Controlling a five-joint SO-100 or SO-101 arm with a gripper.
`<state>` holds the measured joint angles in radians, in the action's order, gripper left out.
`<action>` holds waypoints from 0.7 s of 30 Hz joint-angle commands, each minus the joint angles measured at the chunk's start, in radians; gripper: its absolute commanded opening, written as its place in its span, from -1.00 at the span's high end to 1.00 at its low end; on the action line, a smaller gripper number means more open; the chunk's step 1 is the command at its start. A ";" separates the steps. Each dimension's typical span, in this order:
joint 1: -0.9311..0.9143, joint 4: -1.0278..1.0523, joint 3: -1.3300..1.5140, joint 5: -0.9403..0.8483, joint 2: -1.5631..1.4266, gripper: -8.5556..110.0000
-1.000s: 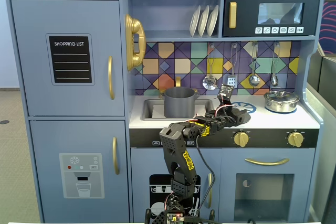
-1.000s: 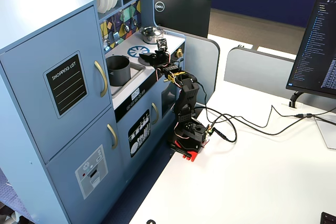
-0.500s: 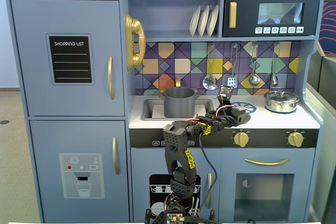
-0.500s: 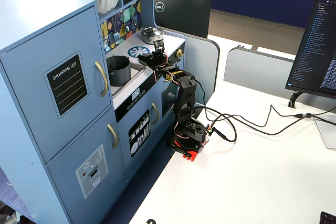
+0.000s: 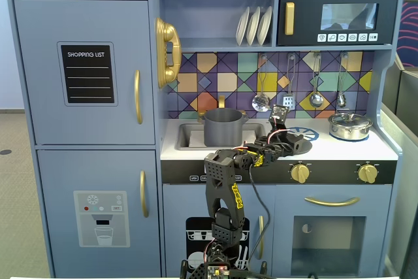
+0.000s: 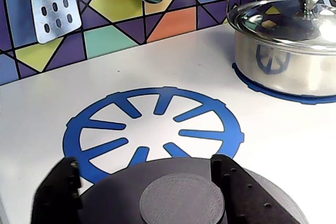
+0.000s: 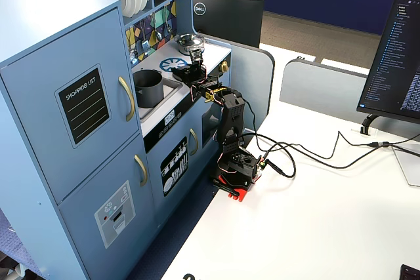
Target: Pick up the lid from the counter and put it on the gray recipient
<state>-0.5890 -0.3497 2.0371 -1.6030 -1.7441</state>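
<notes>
In the wrist view the gripper (image 6: 144, 182) straddles the lid (image 6: 184, 195), its two black fingers (image 6: 58, 192) on either side of the knob, with a gap at the left, so it seems not yet clenched on the lid. Whether the lid has left the counter (image 6: 173, 61) cannot be told. The blue burner print (image 6: 152, 127) lies at 12 o'clock of it, the silver pot (image 6: 286, 45) at 2 o'clock. The gray recipient (image 5: 223, 127) stands uncovered in the sink, at 9 o'clock of the gripper in the frontal fixed view. Judged so, the grasp looks not yet made; closing on the knob, carrying and placing remain.
</notes>
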 commanded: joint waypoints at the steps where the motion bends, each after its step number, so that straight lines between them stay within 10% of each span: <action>1: 0.009 -0.028 -0.026 -0.009 0.000 0.51; 21: 0.008 -0.018 0.057 -0.012 -0.054 0.86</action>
<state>-0.5890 -0.3758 2.0831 -1.6122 -1.7625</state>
